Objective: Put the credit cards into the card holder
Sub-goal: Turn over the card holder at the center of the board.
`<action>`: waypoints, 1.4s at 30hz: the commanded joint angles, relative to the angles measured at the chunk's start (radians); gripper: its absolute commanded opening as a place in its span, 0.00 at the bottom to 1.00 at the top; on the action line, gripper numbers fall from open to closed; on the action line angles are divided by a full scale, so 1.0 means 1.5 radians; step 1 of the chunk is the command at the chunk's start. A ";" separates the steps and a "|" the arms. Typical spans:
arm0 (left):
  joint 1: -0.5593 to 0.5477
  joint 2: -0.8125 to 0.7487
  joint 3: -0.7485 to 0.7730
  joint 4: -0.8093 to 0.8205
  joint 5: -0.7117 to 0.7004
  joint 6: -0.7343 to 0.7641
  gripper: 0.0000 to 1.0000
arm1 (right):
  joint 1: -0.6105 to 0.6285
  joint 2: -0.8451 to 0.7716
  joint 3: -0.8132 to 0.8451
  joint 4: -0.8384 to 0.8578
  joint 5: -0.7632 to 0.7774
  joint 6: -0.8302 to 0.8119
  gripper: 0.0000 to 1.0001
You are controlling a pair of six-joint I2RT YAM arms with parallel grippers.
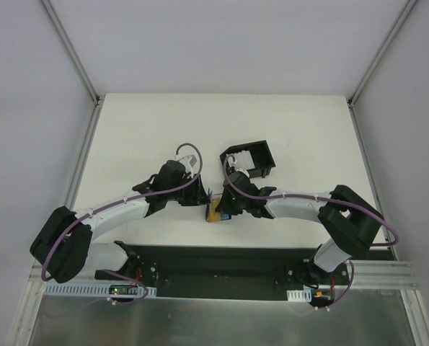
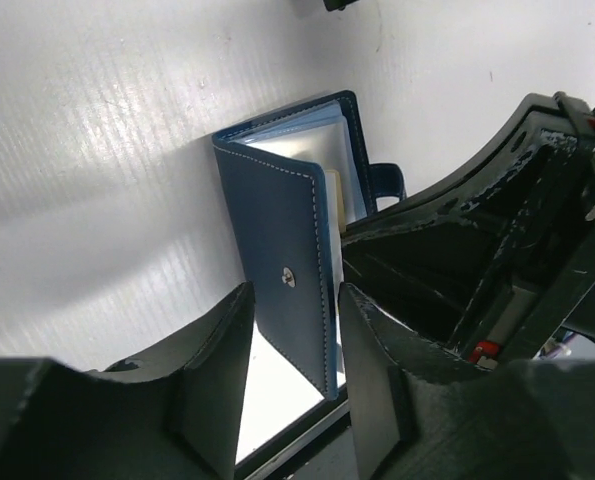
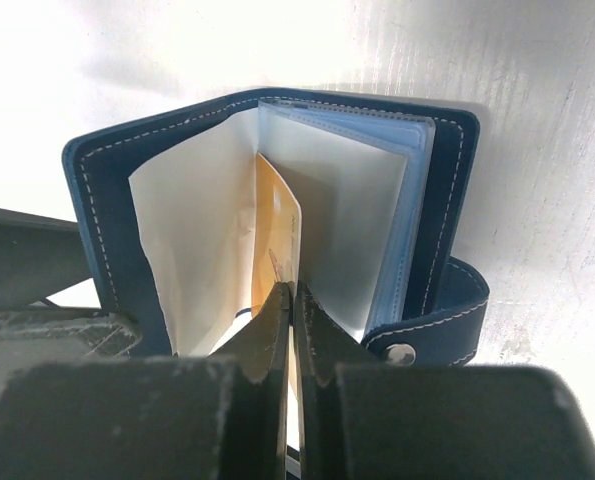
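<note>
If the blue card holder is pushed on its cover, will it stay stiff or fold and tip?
The card holder probably folds: its cover stands open at the spine, the thin pockets fanned loosely. It looks light, so it may slide or tip on the smooth table.

A white table [image 1: 142,130] lies between pale walls; two white arms with black joints and purple cables bend inward from its near edge; the left gripper [image 1: 202,196] and the right gripper [image 1: 227,204] meet over a dark navy-blue card holder [image 1: 226,215], a yellow-orange plastic card [image 1: 214,215] showing at its left; just beyond the right gripper sits a black square plastic tray [image 1: 261,150] with raised walls; the left gripper's jaws are partly open, the right gripper's shut.
</note>
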 commanded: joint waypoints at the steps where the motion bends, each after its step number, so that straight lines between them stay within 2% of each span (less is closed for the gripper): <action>1: -0.002 -0.013 0.011 -0.039 -0.015 0.036 0.35 | 0.001 0.025 -0.005 -0.083 0.051 -0.017 0.00; 4: -0.002 -0.015 0.008 -0.041 -0.028 0.041 0.24 | 0.002 0.025 -0.005 -0.083 0.051 -0.015 0.00; 6: -0.002 -0.008 0.010 -0.041 -0.029 0.044 0.13 | 0.001 0.023 -0.007 -0.083 0.051 -0.016 0.00; 10: -0.002 0.002 0.010 -0.060 -0.037 0.048 0.01 | 0.001 0.014 -0.009 -0.083 0.053 -0.016 0.00; 18: -0.002 -0.001 0.008 -0.101 -0.079 0.063 0.00 | -0.008 -0.090 0.015 -0.102 0.071 -0.054 0.01; 23: -0.002 -0.007 0.012 -0.112 -0.085 0.066 0.00 | -0.022 -0.155 0.005 -0.154 0.100 -0.068 0.00; 27: -0.002 -0.004 0.011 -0.113 -0.091 0.068 0.00 | -0.034 -0.170 -0.003 -0.198 0.106 -0.078 0.00; 42: -0.002 0.010 0.011 -0.113 -0.084 0.069 0.00 | -0.048 -0.160 -0.021 -0.175 0.069 -0.065 0.00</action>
